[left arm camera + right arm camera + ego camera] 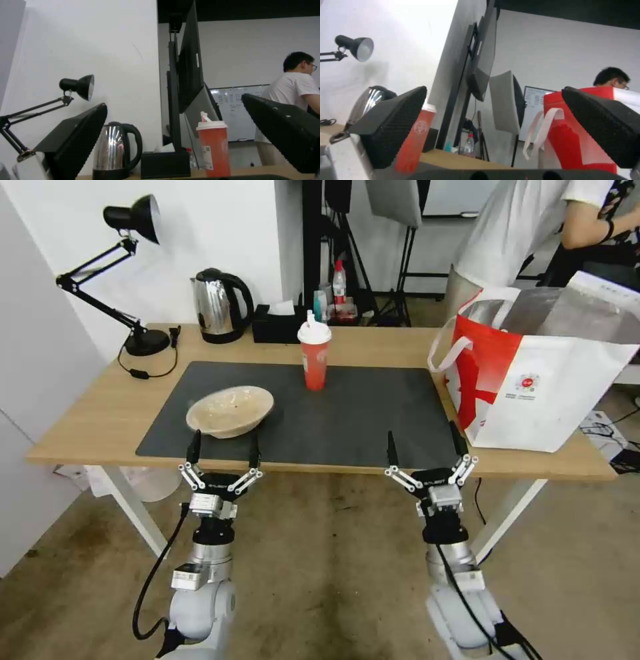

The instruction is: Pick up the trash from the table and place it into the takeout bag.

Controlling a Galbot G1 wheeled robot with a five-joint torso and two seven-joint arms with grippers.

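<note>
A shallow beige bowl (231, 410) lies on the left part of the dark grey mat (347, 413) of the table (100, 413). A red drink cup (314, 355) with a white lid stands upright at the mat's far middle; the cup (213, 147) is also seen from the left wrist, and the cup (415, 140) from the right wrist. The takeout bag (533, 373) stands open on the table's right end, its red panel (573, 140) facing the mat. My left gripper (224, 448) is open at the near edge, just before the bowl. My right gripper (424, 443) is open at the near edge, left of the bag.
A steel kettle (217, 305), a black tissue box (277, 325) and a black desk lamp (133, 280) stand along the table's far side. A person in a white shirt stands behind the bag. Light stands and bottles sit behind the table.
</note>
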